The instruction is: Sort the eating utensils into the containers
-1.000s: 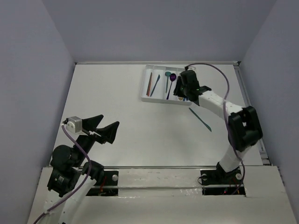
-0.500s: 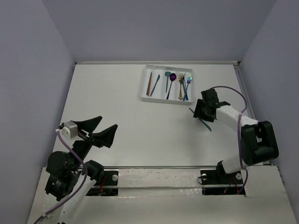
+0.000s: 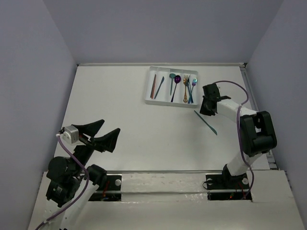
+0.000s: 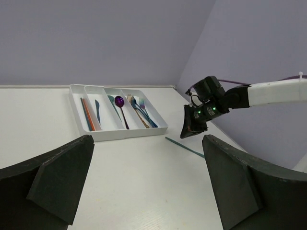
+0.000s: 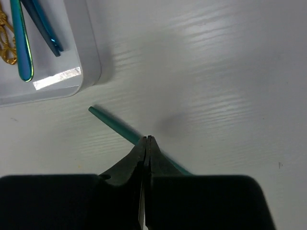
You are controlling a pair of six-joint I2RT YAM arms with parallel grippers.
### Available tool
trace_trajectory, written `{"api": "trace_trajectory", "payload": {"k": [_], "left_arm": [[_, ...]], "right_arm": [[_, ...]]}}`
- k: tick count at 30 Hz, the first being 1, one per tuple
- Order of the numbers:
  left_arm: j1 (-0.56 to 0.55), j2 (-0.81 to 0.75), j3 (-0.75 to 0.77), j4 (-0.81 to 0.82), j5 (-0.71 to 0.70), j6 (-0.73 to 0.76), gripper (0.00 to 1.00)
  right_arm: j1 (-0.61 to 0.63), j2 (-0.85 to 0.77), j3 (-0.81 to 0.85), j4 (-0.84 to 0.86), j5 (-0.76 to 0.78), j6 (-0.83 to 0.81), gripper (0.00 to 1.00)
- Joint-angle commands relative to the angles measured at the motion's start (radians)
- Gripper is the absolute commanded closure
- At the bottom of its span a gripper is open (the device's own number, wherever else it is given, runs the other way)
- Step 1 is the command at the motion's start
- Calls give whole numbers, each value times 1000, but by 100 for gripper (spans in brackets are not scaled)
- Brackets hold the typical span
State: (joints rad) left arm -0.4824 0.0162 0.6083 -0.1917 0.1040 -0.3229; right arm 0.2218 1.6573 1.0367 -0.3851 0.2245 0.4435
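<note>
Knife (image 3: 206,122): single, slim, teal, tapered, lying flat and slantwise on the table (image 3: 120,96), just outside the white tray (image 3: 148,86). Right gripper (image 3: 206,108): fingers pressed together, empty, tips poised over it. Left gripper (image 3: 111,125): fingers wide apart, holding nothing.

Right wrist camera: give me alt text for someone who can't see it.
The right claw, shut, hangs over a teal knife lying diagonally on the white table. The corner of a white tray holding teal and gold utensils shows at upper left.
</note>
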Motion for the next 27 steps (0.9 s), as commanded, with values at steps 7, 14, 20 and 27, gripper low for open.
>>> {"api": "trace_trajectory", "payload": {"k": [7, 14, 20, 27], "left_arm": [[-5, -5, 8, 46, 11, 5, 1], [-5, -5, 8, 44, 10, 4, 1], [-5, -5, 8, 44, 11, 4, 1], [-5, -5, 8, 44, 10, 4, 1]], "right_arm": [[-7, 98, 46, 38, -95, 8, 100], [142, 87, -12, 46, -142, -38, 100], [223, 1, -69, 0, -125, -2, 100], [234, -135, -96, -75, -71, 35, 99]]}}
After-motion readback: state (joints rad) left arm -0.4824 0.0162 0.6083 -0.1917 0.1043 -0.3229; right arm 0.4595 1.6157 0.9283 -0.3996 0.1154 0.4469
